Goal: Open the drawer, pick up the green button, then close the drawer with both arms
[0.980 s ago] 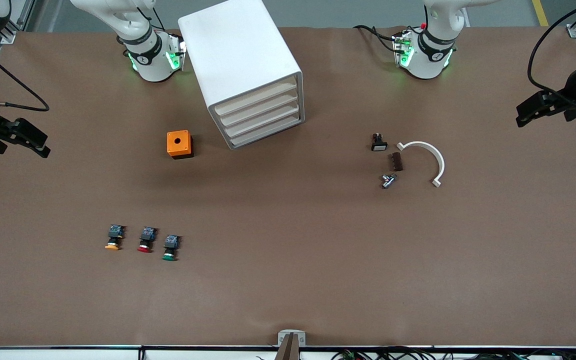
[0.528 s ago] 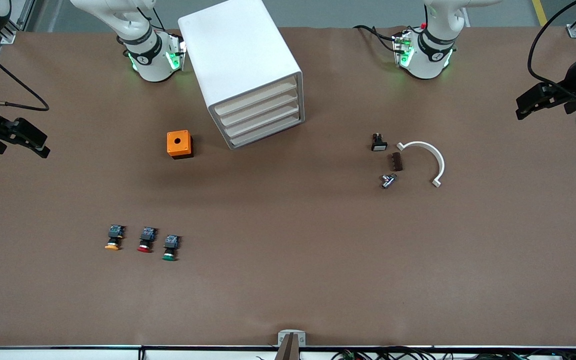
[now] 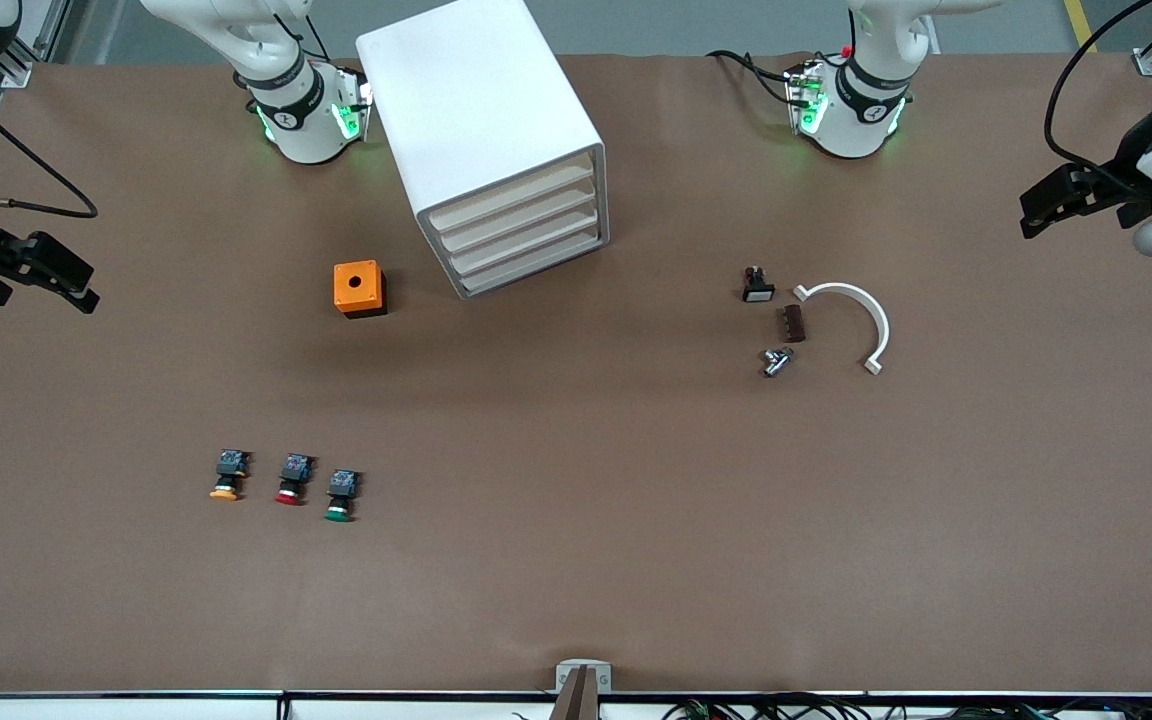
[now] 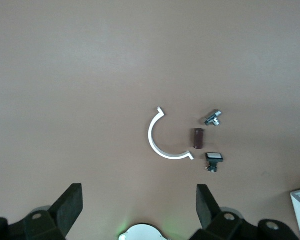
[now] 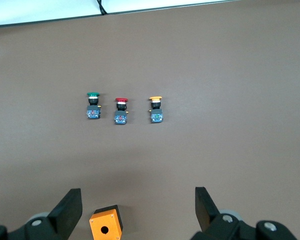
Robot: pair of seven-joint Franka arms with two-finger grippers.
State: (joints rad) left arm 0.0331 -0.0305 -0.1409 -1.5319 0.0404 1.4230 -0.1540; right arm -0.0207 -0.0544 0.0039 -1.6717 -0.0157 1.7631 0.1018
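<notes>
Left gripper [image 3: 1036,205] is up over the table's edge at the left arm's end, fingers [image 4: 70,205] spread wide w/ nothing between them. Past the fingertips lie the white curved piece [image 4: 157,145], a brown block [image 4: 198,138], a small metal part [image 4: 213,118] and a black switch [image 4: 213,161].

Right gripper [image 3: 61,280] is over the right arm's end, fingers [image 5: 70,207] wide apart too, empty. An orange box [image 5: 106,226] sits roughly between its fingers; further out are three buttons in a row, the green button [image 5: 93,105] beside the red button [image 5: 120,110], then the orange-capped button [image 5: 156,109].

Cabinet [image 3: 481,120] stands b/w the arm bases; the drawer [image 3: 526,262], probably the lowest one, looks pushed in, all four fronts flush.
</notes>
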